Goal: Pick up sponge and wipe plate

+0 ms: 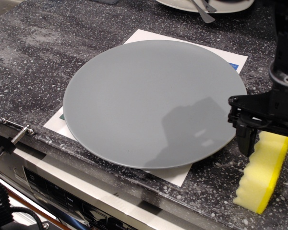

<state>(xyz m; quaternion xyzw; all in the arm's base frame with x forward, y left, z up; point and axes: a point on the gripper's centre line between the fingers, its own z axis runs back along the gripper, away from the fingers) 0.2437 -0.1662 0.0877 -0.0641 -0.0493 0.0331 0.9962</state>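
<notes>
The large grey plate [149, 100] lies flat on a white sheet in the middle of the dark speckled counter. The yellow sponge [261, 179] lies on the counter just right of the plate's front right rim, wavy side facing the plate. My gripper [273, 149] hangs over the sponge's far end with its jaws spread wide. Its left fingertip [247, 143] is low in the gap between the plate's rim and the sponge. The right finger is cut off by the frame's right edge. Nothing is held.
A white sheet of paper [149, 36] sticks out from under the plate. A white dish with a metal utensil [204, 5] sits at the far edge. The counter's front edge [86, 158] runs just below the plate, with an appliance panel beneath it.
</notes>
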